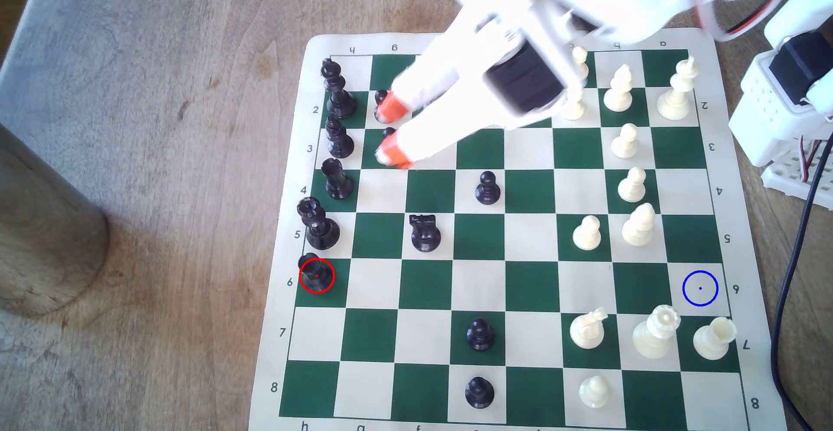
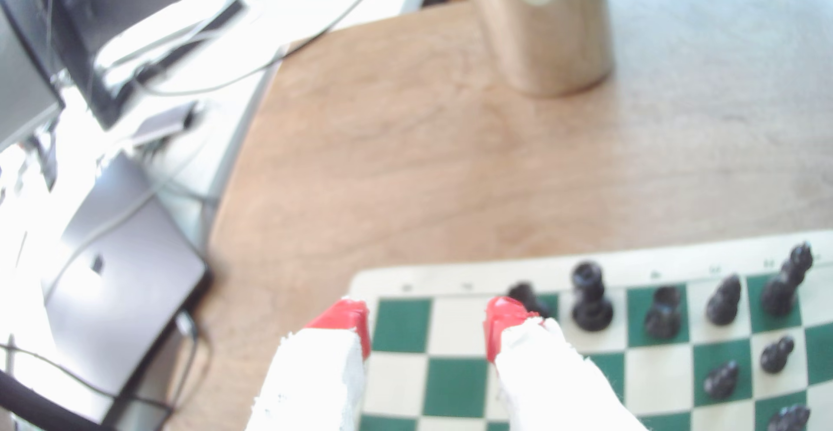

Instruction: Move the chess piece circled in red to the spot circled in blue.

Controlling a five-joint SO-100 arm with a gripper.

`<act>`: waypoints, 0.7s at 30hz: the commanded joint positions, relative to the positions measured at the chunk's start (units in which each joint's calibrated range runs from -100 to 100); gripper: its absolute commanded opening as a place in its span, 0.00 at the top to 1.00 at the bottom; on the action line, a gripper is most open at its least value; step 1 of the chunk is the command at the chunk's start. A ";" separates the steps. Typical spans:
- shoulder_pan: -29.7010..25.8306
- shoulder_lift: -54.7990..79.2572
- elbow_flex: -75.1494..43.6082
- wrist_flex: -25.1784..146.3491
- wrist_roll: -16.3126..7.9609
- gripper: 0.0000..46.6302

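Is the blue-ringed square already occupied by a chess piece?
No, the blue-ringed square is bare; the red-circled black piece stands across the board.

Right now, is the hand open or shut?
Open: the hand has its two orange fingertips apart, with board squares visible between them in the wrist view.

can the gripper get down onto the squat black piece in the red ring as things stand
Probably yes. The open white gripper with orange tips hangs over rows 2 and 3, further up the board. The squat black plastic piece stands alone on its edge square; the tall black crowned queen on the next square is the nearest obstacle.
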 commanded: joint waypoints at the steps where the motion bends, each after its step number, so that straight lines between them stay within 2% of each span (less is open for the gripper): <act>1: -0.49 8.68 -10.79 0.11 -2.20 0.71; 6: 0.76 25.24 -28.65 4.62 -4.00 0.71; 11: 1.15 36.19 -40.98 7.65 -4.30 0.71; 16: 1.62 45.27 -50.41 9.61 -4.44 0.70; 21: 1.93 50.62 -54.94 10.27 -4.44 0.70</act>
